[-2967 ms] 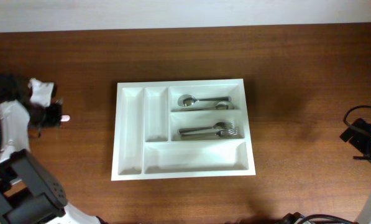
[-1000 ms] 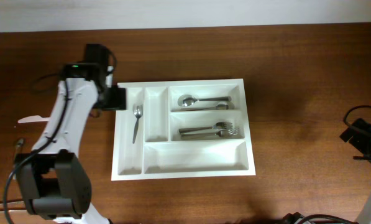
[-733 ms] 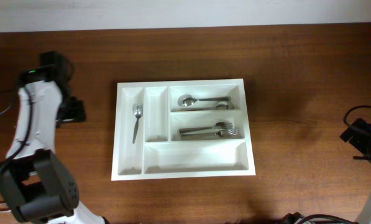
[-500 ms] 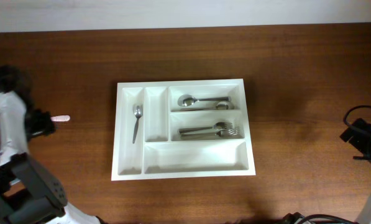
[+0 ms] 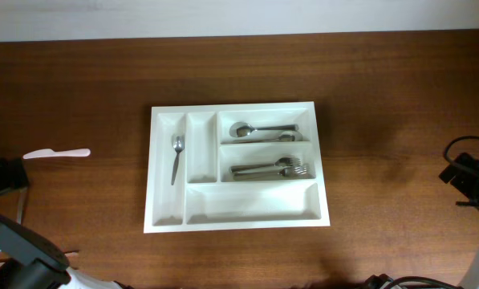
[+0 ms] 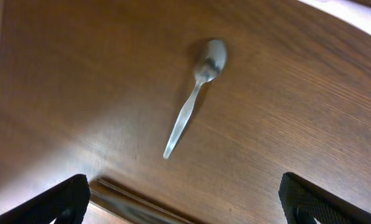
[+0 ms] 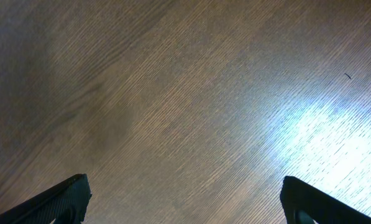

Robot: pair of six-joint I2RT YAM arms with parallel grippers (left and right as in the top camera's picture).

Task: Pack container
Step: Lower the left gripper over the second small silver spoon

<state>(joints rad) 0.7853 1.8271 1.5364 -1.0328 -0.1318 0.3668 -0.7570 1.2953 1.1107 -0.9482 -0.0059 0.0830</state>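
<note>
Left wrist camera: the left gripper (image 6: 186, 210) hangs with jaws wide and empty over a loose teaspoon (image 6: 194, 93) on the wooden table (image 6: 297, 124). The right gripper (image 7: 186, 210) is wide too, holding nothing. The white cutlery tray (image 5: 251, 205) lies mid-table, well apart from both. The thin, flat teaspoon may slip aside if the fingers (image 6: 58, 200) close off-centre.

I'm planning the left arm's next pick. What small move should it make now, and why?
Probably ease the open left claw forward and down onto the spoon: it lies loose on the table just ahead, outside the container.
</note>
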